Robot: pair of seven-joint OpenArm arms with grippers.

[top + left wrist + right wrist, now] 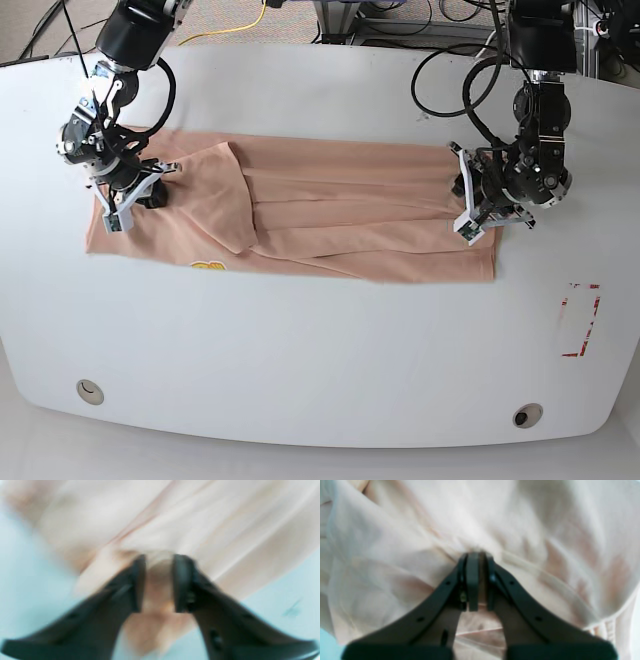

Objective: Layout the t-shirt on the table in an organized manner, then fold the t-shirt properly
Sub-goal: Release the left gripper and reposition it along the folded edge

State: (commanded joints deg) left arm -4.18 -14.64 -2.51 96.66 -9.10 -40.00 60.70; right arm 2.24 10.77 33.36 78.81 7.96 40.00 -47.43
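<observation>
Peach-tan t-shirt (330, 215) with yellow print; glossy white table (300, 340).

the peach t-shirt (300, 215) lies spread long across the white table (320, 350), wrinkled, one flap folded over (small yellow print near its front edge).

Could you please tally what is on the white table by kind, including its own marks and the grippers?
t-shirt: 1
grippers, left gripper and right gripper: 2
round holes in the table: 2
red-outlined rectangle mark: 1
Total: 6
</observation>
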